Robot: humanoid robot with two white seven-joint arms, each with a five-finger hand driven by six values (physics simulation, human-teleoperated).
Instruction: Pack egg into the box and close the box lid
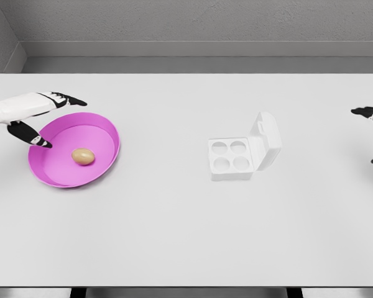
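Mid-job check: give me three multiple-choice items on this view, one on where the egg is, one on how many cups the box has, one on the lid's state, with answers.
1. Where does the egg lie?
A. In the pink bowl
B. In a cup of the box
C. On the bare table

2. How many cups does the box show?
A. Two
B. Four
C. Six

3. What state is the box lid in?
A. Shut flat
B. Open, standing up on the box's right side
C. Detached, lying by the bowl

Answers:
1 A: the egg rests inside the pink bowl, near the left hand.
2 B: the box has four round cups in two rows.
3 B: the lid stands raised beside the cups, all empty.
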